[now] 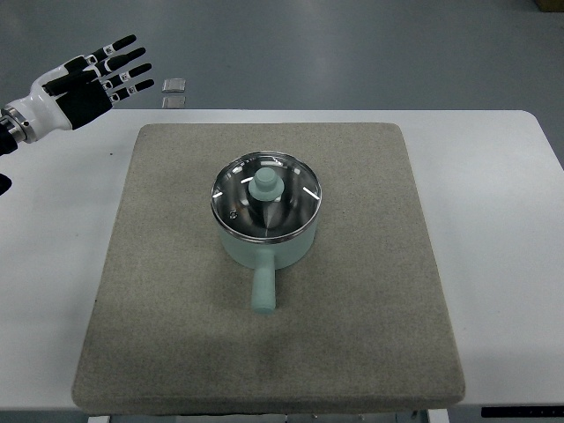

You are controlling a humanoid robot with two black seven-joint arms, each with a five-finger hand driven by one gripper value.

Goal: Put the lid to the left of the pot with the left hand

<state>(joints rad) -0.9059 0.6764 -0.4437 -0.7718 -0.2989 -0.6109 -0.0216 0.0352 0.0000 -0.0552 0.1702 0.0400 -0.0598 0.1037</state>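
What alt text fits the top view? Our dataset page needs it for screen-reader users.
A mint-green pot with its glass lid on sits centred on a grey mat covering a white table, handle toward the camera. The robot's left hand, fingers spread and empty, hovers at the upper left.

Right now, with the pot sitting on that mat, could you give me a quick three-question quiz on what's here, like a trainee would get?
1. True or false: the glass lid with the mint-green knob rests on the mint-green saucepan.
2. The pan's handle points: A) away from the robot, B) toward the robot, C) toward the left hand.
3. What lies under the saucepan?

Key
1. True.
2. B.
3. A grey-brown felt mat on the white table. The black-and-white left hand hovers open at the upper left, holding nothing.
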